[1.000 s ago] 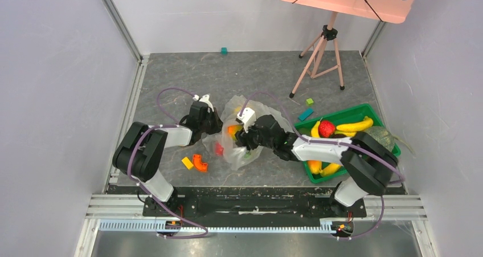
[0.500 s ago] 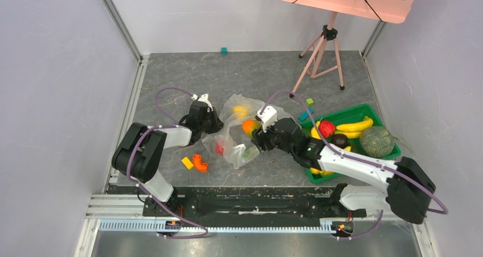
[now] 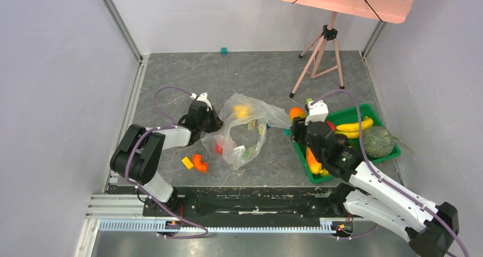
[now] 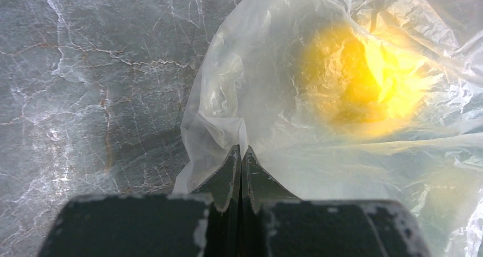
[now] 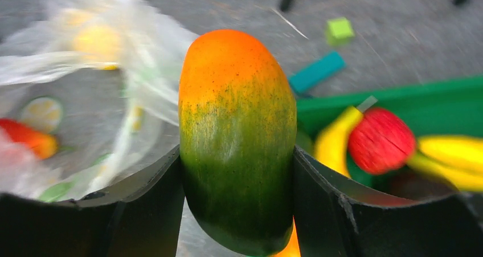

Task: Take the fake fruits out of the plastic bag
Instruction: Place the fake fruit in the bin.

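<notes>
Left gripper (image 4: 241,154) pinched shut on plastic bag (image 4: 319,97) edge; right gripper (image 5: 236,157) clamps orange-green fake fruit (image 5: 236,92) at green tray (image 5: 398,92) corner.

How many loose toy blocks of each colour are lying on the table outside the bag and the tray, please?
Teal: 3, the teal cube, the teal bar and another teal block by the tray's left corner
Green: 1, the green block
Yellow: 1, the yellow block
Orange: 1, the orange block
Total: 6

Bright, even light with soft shadows; right wrist background is blurred, the plastic bag (image 4: 273,114) hazy.
</notes>
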Tool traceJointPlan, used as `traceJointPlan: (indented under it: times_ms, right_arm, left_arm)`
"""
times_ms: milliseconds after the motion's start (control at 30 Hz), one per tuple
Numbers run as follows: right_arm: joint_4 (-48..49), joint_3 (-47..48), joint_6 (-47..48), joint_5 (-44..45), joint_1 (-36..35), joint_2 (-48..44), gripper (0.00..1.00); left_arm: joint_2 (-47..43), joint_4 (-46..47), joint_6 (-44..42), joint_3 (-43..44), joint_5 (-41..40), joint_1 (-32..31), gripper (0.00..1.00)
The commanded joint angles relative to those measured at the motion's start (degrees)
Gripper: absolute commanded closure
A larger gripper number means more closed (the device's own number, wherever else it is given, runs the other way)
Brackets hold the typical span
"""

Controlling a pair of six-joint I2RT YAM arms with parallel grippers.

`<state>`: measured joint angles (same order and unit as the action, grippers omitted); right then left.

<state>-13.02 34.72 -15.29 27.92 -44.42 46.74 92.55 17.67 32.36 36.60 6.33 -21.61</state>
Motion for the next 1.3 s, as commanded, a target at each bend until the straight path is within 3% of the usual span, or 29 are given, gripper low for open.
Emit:
traceJointPlan:
  times_ms: [0,233,500,700,900,1067,1267]
  right_arm:
    - [-10.2,-3.1,-9.7,7.4,5.3,-2.6,0.45]
    - [-12.7,-11.2,-13.7,7.0,14.1,-6.0,0.42]
    - [-16.5,-13.3,-17.7,7.9,16.5,-8.4,0.43]
    - [-18.2,-12.5,-19.4,7.5,16.7,-7.7,0.16]
    - [-20.2,-8.2,-18.1,9.7,16.7,-9.1,0.04]
    - [-17.1,-4.2,-13.0,10.2,16.7,-10.7,0.04]
    - [-5.0,-1.1,-4.2,-4.6,13.8,-7.4,0.12]
  left_arm:
    - [-2.4,3.1,-0.7,-1.0,0.1,-0.1,0.98]
    - [-3.1,3.7,-0.8,-1.7,-0.6,0.0,0.98]
    - [-2.7,3.4,-0.6,-1.4,-0.4,0.0,0.98]
    - [-2.3,3.0,-0.5,-1.1,-0.3,0.0,0.98]
    - [-2.0,2.9,-0.4,-0.7,0.0,0.0,0.98]
    - [-1.6,2.9,-0.3,-0.5,0.4,0.0,0.98]
    - [-1.4,2.9,-0.2,-0.4,0.6,0.0,0.98]
